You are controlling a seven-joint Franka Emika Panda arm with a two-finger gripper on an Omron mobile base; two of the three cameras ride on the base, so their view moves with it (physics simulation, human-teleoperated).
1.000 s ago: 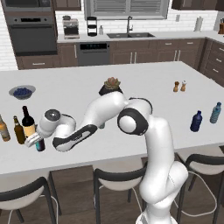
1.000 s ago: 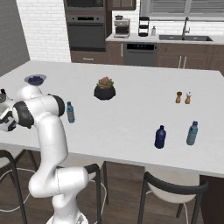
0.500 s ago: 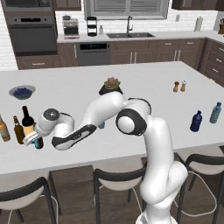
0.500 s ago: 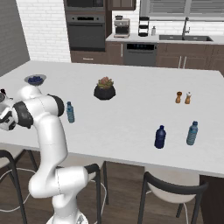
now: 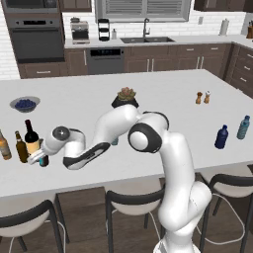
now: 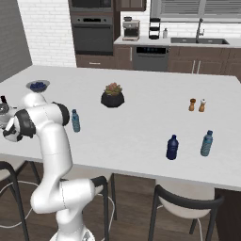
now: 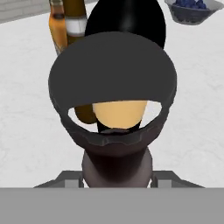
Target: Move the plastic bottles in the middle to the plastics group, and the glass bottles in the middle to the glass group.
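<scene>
Little has shifted over the last second: the arm stays stretched low to the far left of the bench, and the tool remains beside the bottles there. It is clamped on a short dark maroon-brown bottle, whose top fills the hand view right at the tool's base. Just behind it stands the tall near-black wine bottle with a cream-yellow label, close to the slim brown bottle and the amber bottle at the bench's left edge. In the hand view the wine bottle rises straight behind the held one, with the amber bottle and the brown bottle to its left.

A small light-blue bottle stands upright near the middle of the bench, just in front of the dark pot with a plant. Well apart, at the right end, a squat dark-blue bottle and a slimmer light-blue one stand side by side. A bowl of blueberries sits behind the glass bottles, and two small shakers stand toward the far right.
</scene>
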